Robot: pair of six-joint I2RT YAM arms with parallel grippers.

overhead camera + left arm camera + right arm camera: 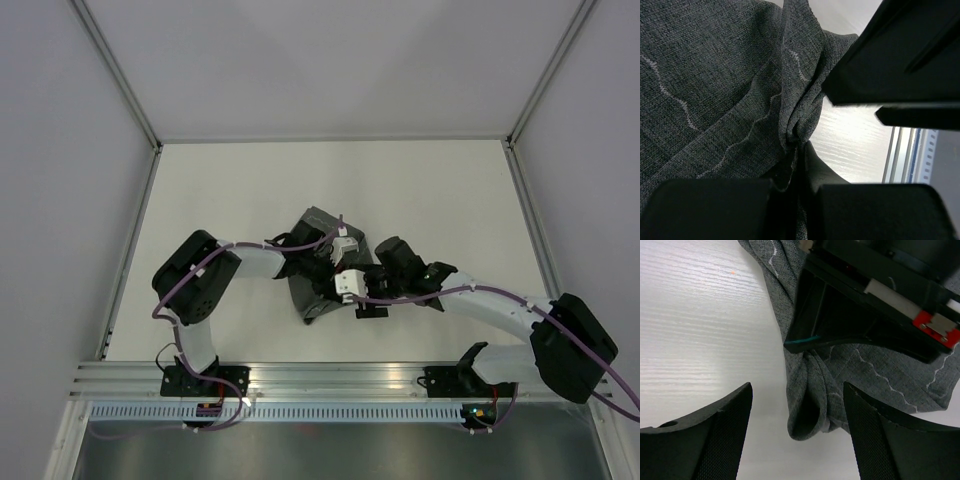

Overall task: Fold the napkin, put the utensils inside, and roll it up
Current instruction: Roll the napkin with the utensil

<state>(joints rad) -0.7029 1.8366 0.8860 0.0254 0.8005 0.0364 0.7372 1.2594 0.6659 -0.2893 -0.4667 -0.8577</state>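
Note:
The dark grey napkin [318, 228] lies bunched up in the middle of the white table. My left gripper [801, 150] is shut on a gathered pinch of the napkin [715, 90], and wavy light stitching shows on the cloth. My right gripper [797, 407] is open. A hanging folded loop of the napkin [812, 390] sits between its two fingers without touching them. In the top view both grippers meet over the cloth, the left [328, 265] just behind the right [340, 298]. No utensils are in view.
The white table [440, 200] is walled by pale panels at the back and both sides. A metal rail [330, 375] runs along the near edge by the arm bases. The left gripper's black housing [855, 305] hangs close above my right fingers.

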